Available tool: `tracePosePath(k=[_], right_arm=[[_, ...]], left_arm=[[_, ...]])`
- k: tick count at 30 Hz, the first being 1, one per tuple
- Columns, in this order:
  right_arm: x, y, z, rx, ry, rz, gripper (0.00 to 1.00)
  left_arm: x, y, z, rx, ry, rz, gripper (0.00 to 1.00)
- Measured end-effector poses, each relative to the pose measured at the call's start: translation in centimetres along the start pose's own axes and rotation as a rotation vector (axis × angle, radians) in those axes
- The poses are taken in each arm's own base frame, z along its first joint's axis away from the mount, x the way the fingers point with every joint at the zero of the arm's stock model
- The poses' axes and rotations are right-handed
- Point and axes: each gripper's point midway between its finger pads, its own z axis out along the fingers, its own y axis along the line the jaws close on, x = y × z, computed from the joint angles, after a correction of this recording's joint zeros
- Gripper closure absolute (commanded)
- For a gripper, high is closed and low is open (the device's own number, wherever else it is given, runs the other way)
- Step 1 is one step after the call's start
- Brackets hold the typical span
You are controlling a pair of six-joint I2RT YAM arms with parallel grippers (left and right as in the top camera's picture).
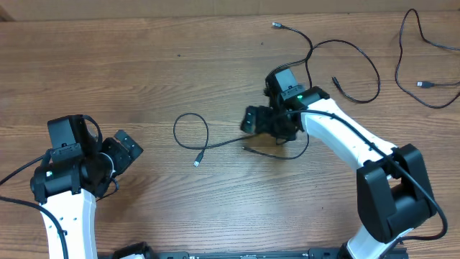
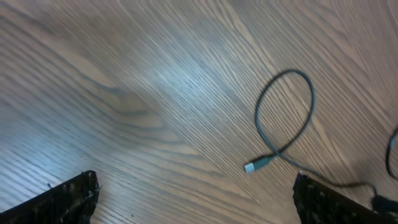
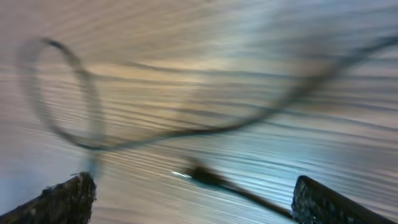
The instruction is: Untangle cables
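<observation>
Several thin black cables lie on the wooden table. One looped cable [image 1: 190,132] ends in a small plug [image 1: 196,162] and runs right toward my right gripper [image 1: 264,128]. A second plug end [image 1: 249,149] lies just below that gripper. In the blurred right wrist view the loop [image 3: 62,93] and a silver-tipped plug [image 3: 200,176] lie on the table below my right gripper [image 3: 196,205], whose jaws stand wide open and hold nothing. My left gripper [image 1: 128,150] is open at the lower left, apart from the cables. The left wrist view shows the loop [image 2: 287,118] and its plug [image 2: 252,166] ahead of the left gripper [image 2: 193,208].
Another cable [image 1: 345,68] curls behind the right arm, with a plug at the far edge [image 1: 277,25]. A separate cable [image 1: 424,83] lies at the far right corner. The right arm's white link [image 1: 345,137] crosses the right half of the table.
</observation>
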Motion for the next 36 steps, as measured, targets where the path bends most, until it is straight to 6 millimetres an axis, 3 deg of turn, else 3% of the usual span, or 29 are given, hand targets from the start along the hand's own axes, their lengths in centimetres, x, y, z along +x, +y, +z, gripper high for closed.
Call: tracePosePath(k=[1,3,7,15,22,24,29,36], right_arm=[[-0.2,0.9,0.1,-0.031,-0.007,0.033,0.14],[0.2,2.5,0.3,-0.077,0.002,0.166,0.16],[1.1,3.1,1.0,-0.022,-0.017,0.418,0.16],[3.4,4.5,2.3,0.094,-0.179,0.717,0.27],[3.6,2.9,5.5,0.163,-0.223,0.876,0.34],[3.2,2.9,6.7,0.149,-0.234,0.901,0.43],[2.0,4.0,7.2,0.083,-0.259,0.934,0.51],[2.6,4.5,8.2,0.082,-0.203,0.962,0.69]], left_arm=[[-0.2,0.3,0.0,-0.009,-0.007,-0.009,0.01],[-0.7,0.9,-0.1,-0.028,-0.024,-0.039,0.01],[-1.0,1.5,-0.2,-0.045,-0.036,-0.065,0.0],[-0.1,2.0,-0.2,-0.068,0.0,-0.071,0.0],[0.1,2.1,-0.2,-0.073,0.007,-0.073,0.01],[0.1,2.1,-0.2,-0.073,0.008,-0.072,0.0],[0.1,2.1,-0.2,-0.073,0.008,-0.073,0.0],[0.1,2.1,-0.2,-0.073,0.008,-0.073,0.0]])
